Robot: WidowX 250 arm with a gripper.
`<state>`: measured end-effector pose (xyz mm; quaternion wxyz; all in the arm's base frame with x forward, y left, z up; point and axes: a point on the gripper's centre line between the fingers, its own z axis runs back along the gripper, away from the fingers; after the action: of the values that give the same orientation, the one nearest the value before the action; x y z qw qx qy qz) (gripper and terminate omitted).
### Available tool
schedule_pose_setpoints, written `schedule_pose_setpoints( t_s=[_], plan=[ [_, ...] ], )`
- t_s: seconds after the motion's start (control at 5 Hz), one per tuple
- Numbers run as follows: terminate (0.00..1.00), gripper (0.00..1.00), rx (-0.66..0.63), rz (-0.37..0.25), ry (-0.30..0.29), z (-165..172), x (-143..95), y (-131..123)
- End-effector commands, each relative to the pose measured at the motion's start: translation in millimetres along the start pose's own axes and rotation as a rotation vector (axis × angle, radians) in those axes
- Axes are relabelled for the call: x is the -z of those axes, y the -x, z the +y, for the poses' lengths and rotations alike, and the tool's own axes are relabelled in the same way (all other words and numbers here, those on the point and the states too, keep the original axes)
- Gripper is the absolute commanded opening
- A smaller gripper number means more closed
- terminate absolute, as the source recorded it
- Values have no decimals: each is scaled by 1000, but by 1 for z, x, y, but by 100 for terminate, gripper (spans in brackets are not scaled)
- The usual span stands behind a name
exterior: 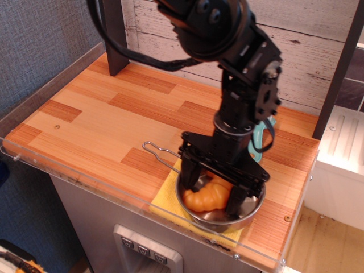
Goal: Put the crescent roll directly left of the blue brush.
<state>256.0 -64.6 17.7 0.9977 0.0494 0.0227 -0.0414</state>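
I see a glossy orange roll [207,197] in a silver pan [250,209] on yellow cloth [165,200], a black gripper [211,188], teal brush [257,143], and striped orange-brown wood tabletop [102,122].

**Toy kitchen set in a robot test room**

Wood-plank tabletop [96,122] edged in clear acrylic, whitewashed board backdrop [307,34], small steel saucepan [250,209] on yellow cloth [165,199], grey dial panel [145,253] below. Black robot arm [239,85] overhead.
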Motion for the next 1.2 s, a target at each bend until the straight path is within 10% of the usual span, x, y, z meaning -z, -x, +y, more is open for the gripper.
schedule_pose_setpoints(
  t_s=[0.0, 0.6, 1.0],
  plan=[
    [0, 0, -27, -26, 44, 12, -5, -2],
    [0, 0, 63, -151, 293, 6, -72, -11],
    [0, 0, -25, -186, 208, 56, -87, -54]
  ],
)
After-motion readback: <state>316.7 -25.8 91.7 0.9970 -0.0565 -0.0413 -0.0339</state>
